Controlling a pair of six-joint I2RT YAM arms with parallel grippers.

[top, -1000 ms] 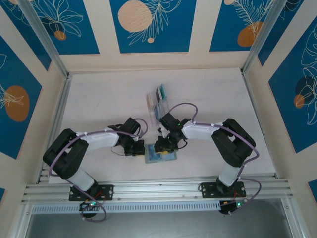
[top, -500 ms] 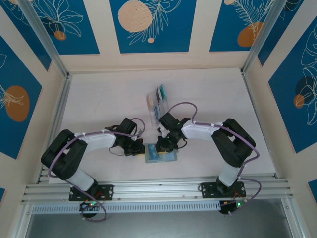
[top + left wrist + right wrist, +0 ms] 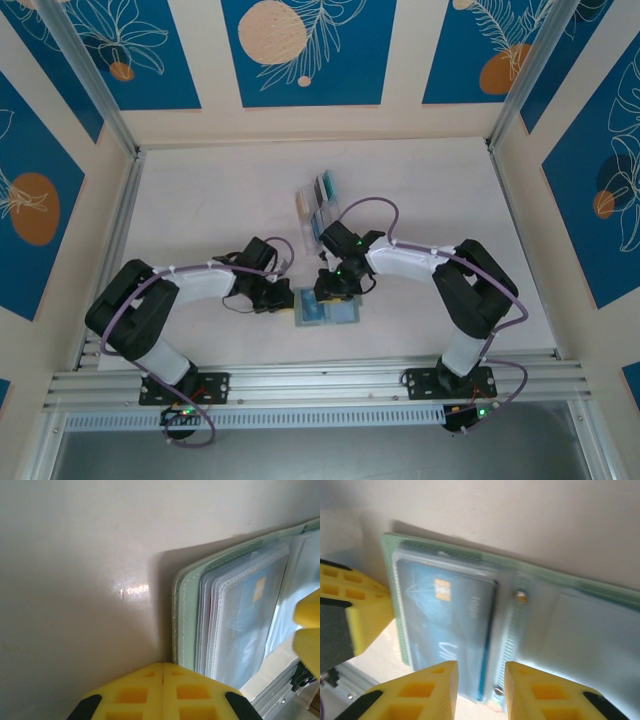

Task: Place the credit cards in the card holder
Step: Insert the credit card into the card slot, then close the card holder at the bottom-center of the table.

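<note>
Left arm (image 3: 195, 283): white shell links between chunky black joints, plain and clean.
Right arm (image 3: 408, 262): same build, white over black, and there's a small green light glowing near the wrist.
Cables (image 3: 365, 206): lavender, running along both arms, cinched with white ties.
Bases (image 3: 185, 385): black mounts, a green lamp lit just below each.
Left gripper (image 3: 163, 667): bright yellow fingers, square pockets moulded in, black at the corners.
Right gripper (image 3: 481, 672): yellow again, same gridded pockets, black trim.

Pale table (image 3: 200, 220), open card holder (image 3: 325, 312) near its front edge, clear rack (image 3: 318, 205) farther back
</note>
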